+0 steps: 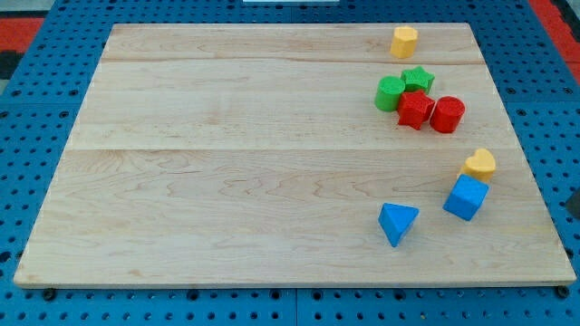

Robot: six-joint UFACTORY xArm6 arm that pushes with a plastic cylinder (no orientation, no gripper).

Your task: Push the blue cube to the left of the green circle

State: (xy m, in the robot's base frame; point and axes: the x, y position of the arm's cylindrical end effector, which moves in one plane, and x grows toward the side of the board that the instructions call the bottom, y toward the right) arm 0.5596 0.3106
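The pale wooden board [272, 163] lies on a blue perforated table [27, 136] and fills most of the view. All blocks are on the board's right part.

The blue cube [466, 197] stands near the right edge of the board, low in the view. Just above it, touching or almost touching its upper corner, is a yellow heart-shaped block [479, 164]. To the view's left of the blue cube and a little lower lies a blue triangular block [397, 222], apart from the cube with bare wood between them.

The green circle [390, 93], a short green cylinder, is well apart from the blue cube, higher in the view and somewhat to the left of it. It belongs to a tight cluster: a green star-shaped block [418, 79] sits at its upper right, a red block with an irregular outline (I cannot tell the exact shape) [415, 109] touches it at the lower right, and a red cylinder [447, 114] is just beside that red block, on the view's right.

A yellow block with several flat sides [404, 41] stands alone near the top edge of the board, above the cluster.

My tip shows only partly, at the right edge of this view, to the right of all the blocks and about level with the blue cube, and there is no pincer here whose state I could report.
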